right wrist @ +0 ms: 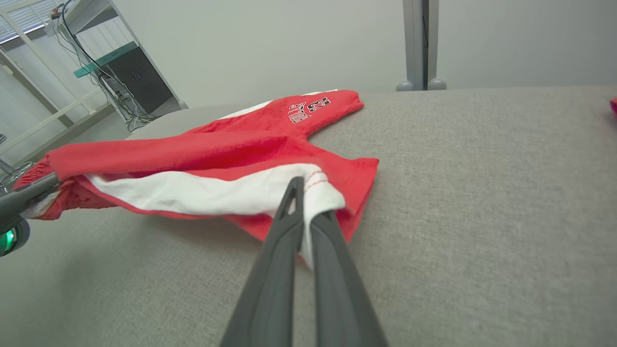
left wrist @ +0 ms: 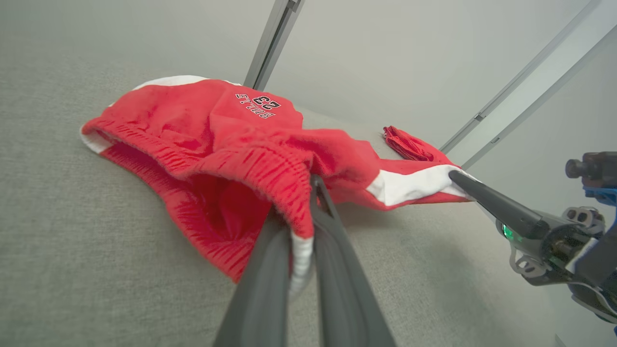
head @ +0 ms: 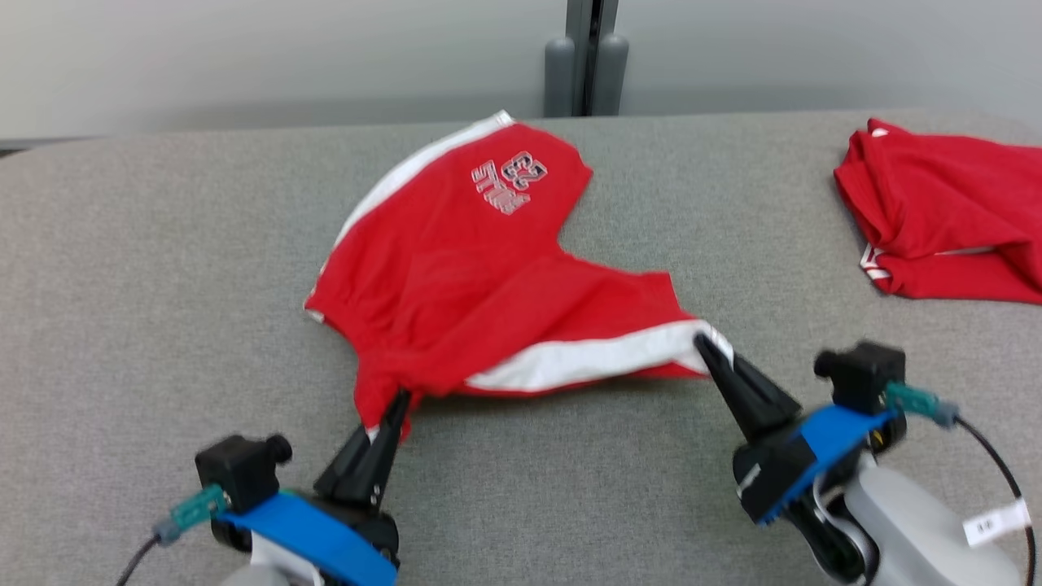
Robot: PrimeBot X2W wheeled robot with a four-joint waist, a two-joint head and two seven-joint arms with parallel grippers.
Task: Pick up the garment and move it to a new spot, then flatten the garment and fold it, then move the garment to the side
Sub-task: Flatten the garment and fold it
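The garment (head: 456,268) is a pair of red shorts with white side stripes and a printed number, lying across the middle of the grey table. My left gripper (head: 399,404) is shut on its elastic waistband corner at the near left; the left wrist view shows the garment (left wrist: 231,144) bunched between the fingers of the left gripper (left wrist: 303,212). My right gripper (head: 707,346) is shut on the white-striped leg hem at the near right. In the right wrist view the garment (right wrist: 217,159) has its near edge lifted off the table by the right gripper (right wrist: 303,193).
A second red garment (head: 944,220) lies bunched at the table's far right edge. A grey post (head: 586,57) stands behind the table (head: 163,285). In the right wrist view a shelf with cables (right wrist: 111,62) stands off to the left.
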